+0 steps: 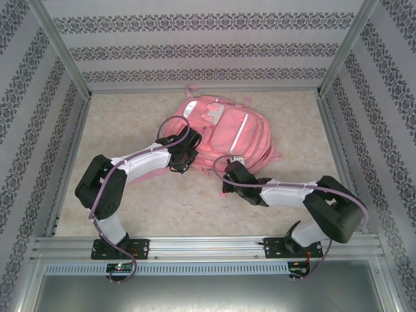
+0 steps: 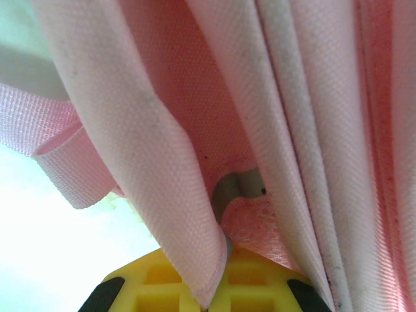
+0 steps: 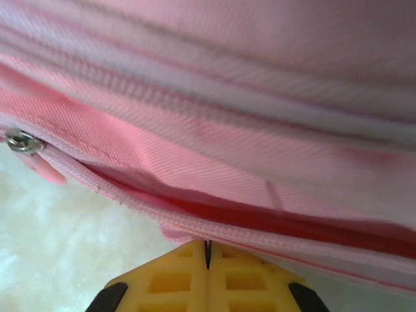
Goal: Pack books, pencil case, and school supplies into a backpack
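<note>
The pink backpack (image 1: 224,130) lies flat at mid-table, its pockets facing up. At its lower left edge, my left gripper (image 1: 184,158) is shut on a fold of the backpack's pink fabric (image 2: 162,169); the fold hangs between the yellow fingers (image 2: 156,279). My right gripper (image 1: 229,170) is at the bag's near edge. Its yellow fingers (image 3: 247,279) are shut, their tips touching the zipper edge (image 3: 214,224) of an opened seam. Whether cloth is caught there I cannot tell. A metal zipper pull (image 3: 23,143) sits at the left. The books, pencil case and school supplies are out of view.
The beige tabletop (image 1: 162,208) is boxed in by patterned walls on three sides. A metal rail (image 1: 208,247) carrying both arm bases runs along the near edge. Pink straps (image 1: 195,88) stick out at the bag's far end.
</note>
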`<state>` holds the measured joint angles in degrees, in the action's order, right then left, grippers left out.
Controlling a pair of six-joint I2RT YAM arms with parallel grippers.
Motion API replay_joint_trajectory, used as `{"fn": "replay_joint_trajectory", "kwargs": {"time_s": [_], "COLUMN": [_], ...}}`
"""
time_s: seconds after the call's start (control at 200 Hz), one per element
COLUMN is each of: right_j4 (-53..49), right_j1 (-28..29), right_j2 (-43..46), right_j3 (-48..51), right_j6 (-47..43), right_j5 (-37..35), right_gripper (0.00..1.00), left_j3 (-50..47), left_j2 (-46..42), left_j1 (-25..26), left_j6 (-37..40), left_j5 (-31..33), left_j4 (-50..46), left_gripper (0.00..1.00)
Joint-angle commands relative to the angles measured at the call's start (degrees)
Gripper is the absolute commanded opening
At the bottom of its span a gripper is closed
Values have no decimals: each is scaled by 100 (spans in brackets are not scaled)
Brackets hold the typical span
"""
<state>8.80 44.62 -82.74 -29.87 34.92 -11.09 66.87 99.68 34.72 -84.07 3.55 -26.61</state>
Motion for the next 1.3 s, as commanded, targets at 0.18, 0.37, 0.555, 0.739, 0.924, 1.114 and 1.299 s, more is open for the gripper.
{"fn": "replay_joint_trajectory", "kwargs": {"time_s": [0.18,0.37,0.555,0.739,0.924,1.114,1.299], "right_j4": [-1062,-1459,-1610,-1071,-469,-499,-594], "right_j1": [-178,227,636,777,829,960,1005], "right_j2": [660,1056,1012,609,-176,-908,-1295], "right_j3": [445,116,-309,-535,-911,-1461,-1646], "right_j6": [-73,-169,-33,237,613,952,1519], "right_j5": [-132,-457,-588,-149,125,-91,-402], "right_gripper": [38,49,45,38,33,32,30], "left_j3": [-130,-172,-61,-73,-69,-121,-157], "left_j2": [-261,-96,223,417,478,450,438], "left_j1": [-279,-204,-84,33,44,48,44], "left_j6": [93,49,25,3,34,56,23], "left_j5": [365,274,278,370,401,353,281], "left_j4": [-205,93,298,529,552,590,670], "left_gripper": [0,0,0,0,0,0,0]}}
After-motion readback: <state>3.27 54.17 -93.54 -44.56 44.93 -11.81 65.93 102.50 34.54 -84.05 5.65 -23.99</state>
